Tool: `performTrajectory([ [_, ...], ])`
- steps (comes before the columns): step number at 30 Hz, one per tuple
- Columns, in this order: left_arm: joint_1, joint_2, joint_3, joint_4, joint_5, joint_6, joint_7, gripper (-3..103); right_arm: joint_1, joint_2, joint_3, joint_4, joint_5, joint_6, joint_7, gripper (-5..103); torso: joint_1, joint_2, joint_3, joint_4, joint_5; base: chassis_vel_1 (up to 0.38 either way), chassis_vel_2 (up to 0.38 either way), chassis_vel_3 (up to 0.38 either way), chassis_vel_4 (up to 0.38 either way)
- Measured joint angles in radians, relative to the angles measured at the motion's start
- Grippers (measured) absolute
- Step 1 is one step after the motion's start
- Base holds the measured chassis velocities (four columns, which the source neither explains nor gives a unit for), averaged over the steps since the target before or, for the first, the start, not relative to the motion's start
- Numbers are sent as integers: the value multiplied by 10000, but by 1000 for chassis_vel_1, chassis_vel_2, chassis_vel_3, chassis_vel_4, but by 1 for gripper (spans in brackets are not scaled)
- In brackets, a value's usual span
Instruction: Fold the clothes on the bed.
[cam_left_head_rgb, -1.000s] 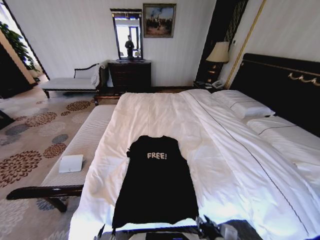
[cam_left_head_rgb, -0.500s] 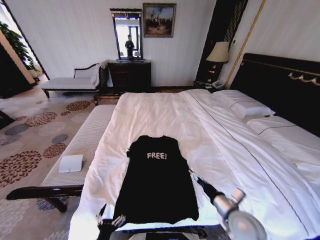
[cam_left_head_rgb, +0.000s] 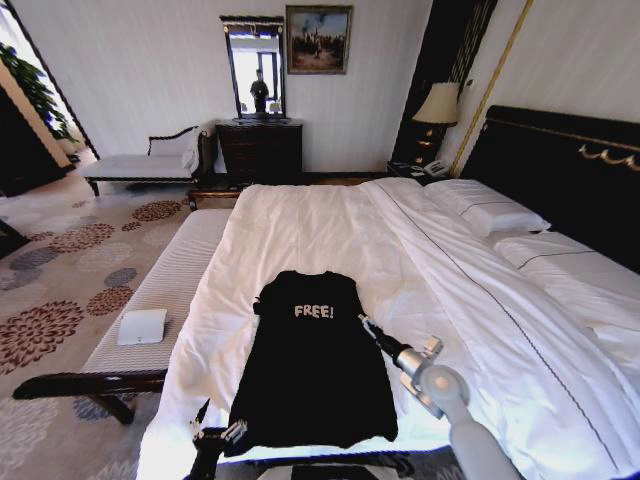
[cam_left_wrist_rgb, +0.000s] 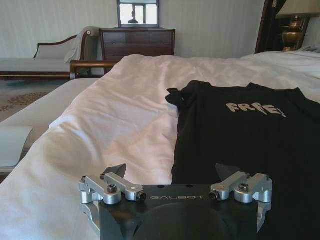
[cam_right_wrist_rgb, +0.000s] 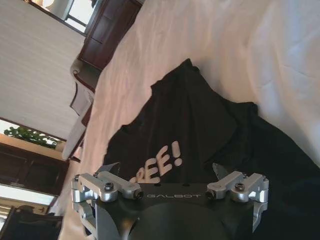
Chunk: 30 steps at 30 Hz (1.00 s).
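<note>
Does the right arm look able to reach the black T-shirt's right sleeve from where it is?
Probably yes: the right gripper hangs open at the black T-shirt's right edge, with nothing lying between them.

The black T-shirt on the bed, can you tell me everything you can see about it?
The black T-shirt is short-sleeved soft cloth with white "FREE!" letters on its chest. It lies flat and spread out on the white duvet, collar toward the far side, hem nearest the robot. The left gripper, open, sits at its near hem corner; the right gripper, open, is beside its sleeve edge. It isn't folded yet.
</note>
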<state>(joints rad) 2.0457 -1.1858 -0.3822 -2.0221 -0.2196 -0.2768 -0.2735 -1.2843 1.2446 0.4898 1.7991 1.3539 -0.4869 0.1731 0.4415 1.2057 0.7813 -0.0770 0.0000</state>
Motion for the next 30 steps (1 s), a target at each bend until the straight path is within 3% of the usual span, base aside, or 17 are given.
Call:
performTrajectory([
  [8, 5, 50, -107, -63, -111, 17, -38, 100, 985, 176, -49, -1546, -438, 189, -201, 100, -2, 0, -1, 0, -1, 0, 0, 0, 0],
  [25, 156, -19, -202, -314, -187, 58, -164, 100, 1617, 206, -169, -2641, -764, 172, -162, 99, -2, 1, -1, -1, -1, 0, 0, 0, 0],
  [30, 310, -39, -255, -420, -276, 74, -217, 100, 1744, 263, -205, -2882, -831, 147, -106, 80, -2, 2, -2, 0, -1, 0, 0, 0, 0],
])
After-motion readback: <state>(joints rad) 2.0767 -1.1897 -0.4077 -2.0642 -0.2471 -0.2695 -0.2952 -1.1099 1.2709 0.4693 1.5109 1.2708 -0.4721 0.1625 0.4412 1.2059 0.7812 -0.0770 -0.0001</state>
